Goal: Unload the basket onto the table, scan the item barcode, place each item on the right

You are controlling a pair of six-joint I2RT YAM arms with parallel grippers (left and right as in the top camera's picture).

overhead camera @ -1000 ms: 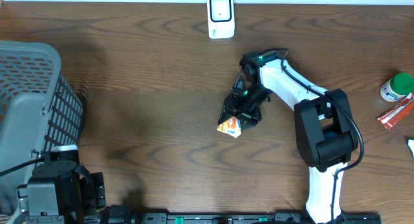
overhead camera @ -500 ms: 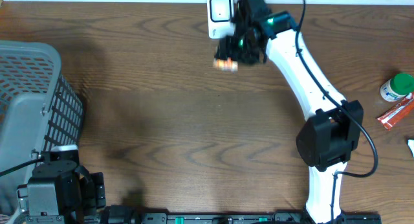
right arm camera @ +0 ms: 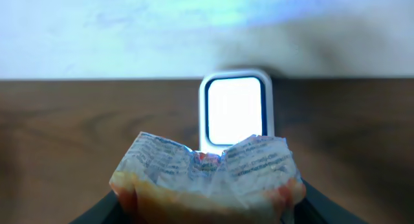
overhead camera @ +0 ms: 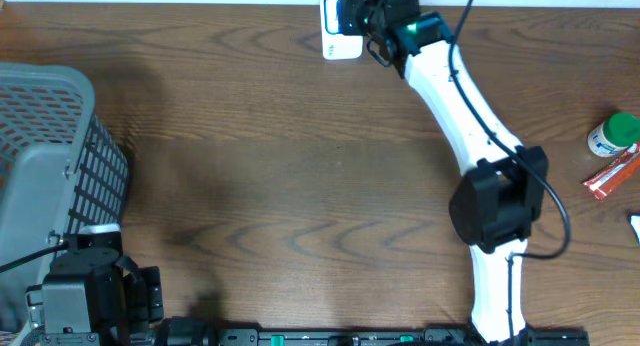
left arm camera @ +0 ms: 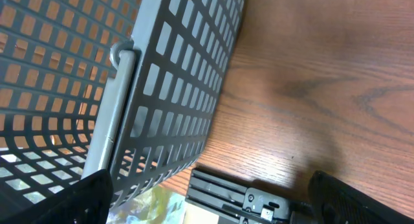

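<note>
1. The right arm [overhead camera: 470, 96] reaches to the far edge of the surface [overhead camera: 260, 166]. Its jaws are clamped on a crumpled packet [right arm camera: 206, 169], with 1 dark finger showing at each lower corner of the wrist view.
2. The packet hangs just in front of the white scanner [right arm camera: 235, 111], low against its bright window. In that view the packet's top edge overlaps the window's bottom edge. Whether the 2 touch I cannot tell.
3. A printed side faces the wrist camera, with fine text on 2 folded flaps. No barcode is legible there, so it is unclear which face carries it.
4. To do this step well, I judge the barcode face should be turned squarely to the window. The packet should be raised to the window's middle and held steady.
5. Creases may break up the bars, so a slow tilt or small turn would likely help the read.
6. The grip should be firm without crushing the packet further.
7. The left jaws are spread wide and empty, parked beside the grey basket [left arm camera: 162, 88], well apart from the scanner.
</note>
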